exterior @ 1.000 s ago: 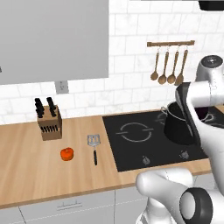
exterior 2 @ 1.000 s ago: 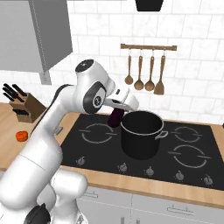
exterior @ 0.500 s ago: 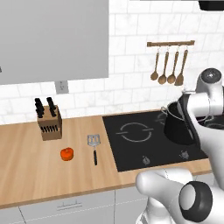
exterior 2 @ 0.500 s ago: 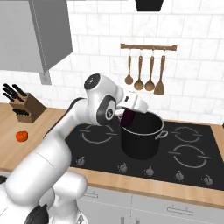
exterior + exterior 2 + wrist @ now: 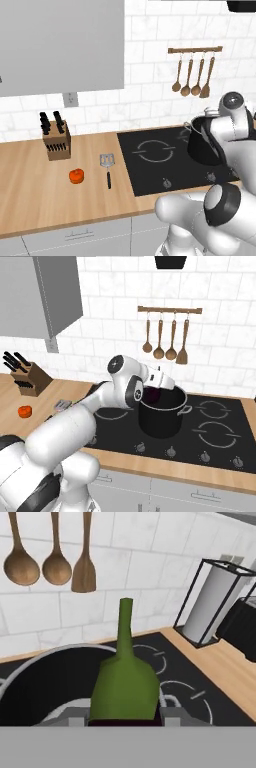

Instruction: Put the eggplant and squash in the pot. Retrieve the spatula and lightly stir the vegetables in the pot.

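My gripper [image 5: 159, 387] hangs over the open mouth of the black pot [image 5: 160, 423], shut on the eggplant [image 5: 151, 394]. In the hand view the eggplant's green cap and stem [image 5: 125, 684] stand up between the two fingertips of the gripper [image 5: 125, 716], with the pot's silvery rim [image 5: 40, 657] right below. The pot [image 5: 201, 149] stands on the middle of the cooktop. Far off on the wooden counter lies the orange-red squash [image 5: 76, 175], and beside it the spatula [image 5: 107, 169] with its slotted silver head and black handle. The squash [image 5: 25, 411] also sits left of my arm.
A knife block [image 5: 55, 140] stands at the back of the counter. Wooden spoons and a wooden spatula [image 5: 192, 75] hang on a rail above the black cooktop [image 5: 150, 160]. A paper towel holder [image 5: 212, 604] and a dark appliance [image 5: 240, 629] stand on the counter right of the cooktop.
The hand has carried the eggplant rightwards, from beside the pot's left wall to above its opening. Squash and spatula have stayed put.
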Controlling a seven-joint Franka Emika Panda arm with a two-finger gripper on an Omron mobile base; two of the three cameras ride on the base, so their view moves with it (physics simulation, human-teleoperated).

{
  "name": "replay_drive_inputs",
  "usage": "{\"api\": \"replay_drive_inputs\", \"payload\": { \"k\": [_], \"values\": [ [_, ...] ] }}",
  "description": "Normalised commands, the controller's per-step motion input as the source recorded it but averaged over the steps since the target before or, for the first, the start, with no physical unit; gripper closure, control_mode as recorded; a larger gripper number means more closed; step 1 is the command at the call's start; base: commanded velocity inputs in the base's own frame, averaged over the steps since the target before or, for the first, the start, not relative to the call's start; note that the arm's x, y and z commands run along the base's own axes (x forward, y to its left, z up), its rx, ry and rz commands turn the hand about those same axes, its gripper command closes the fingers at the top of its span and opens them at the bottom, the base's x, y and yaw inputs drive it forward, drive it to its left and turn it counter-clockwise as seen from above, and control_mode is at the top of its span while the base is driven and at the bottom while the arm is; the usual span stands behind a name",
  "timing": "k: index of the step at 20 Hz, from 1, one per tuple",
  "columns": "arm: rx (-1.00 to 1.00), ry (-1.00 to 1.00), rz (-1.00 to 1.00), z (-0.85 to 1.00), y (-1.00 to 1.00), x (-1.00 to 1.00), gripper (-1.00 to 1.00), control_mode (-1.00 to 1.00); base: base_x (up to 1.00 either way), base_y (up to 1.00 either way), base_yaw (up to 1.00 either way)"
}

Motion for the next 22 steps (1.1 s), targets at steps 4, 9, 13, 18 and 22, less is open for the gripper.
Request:
{"api": "replay_drive_inputs", "payload": {
  "k": [4, 9, 13, 18, 22],
  "values": [
    [0.0, 0.0, 0.0, -0.22, -0.15, 0.38, 1.0, -1.0, 0.0, 0.0, 0.0],
    [0.0, -0.02, 0.0, -0.18, -0.13, 0.35, 1.0, -1.0, 0.0, 0.0, 0.0],
    [0.0, 0.0, 0.0, -0.23, -0.12, 0.33, 1.0, -1.0, 0.0, 0.0, 0.0],
    [0.0, 0.0, 0.0, -0.31, -0.07, 0.36, 1.0, -1.0, 0.0, 0.0, 0.0],
    [0.0, 0.0, 0.0, -0.36, -0.01, 0.31, 1.0, -1.0, 0.0, 0.0, 0.0]
  ]
}}
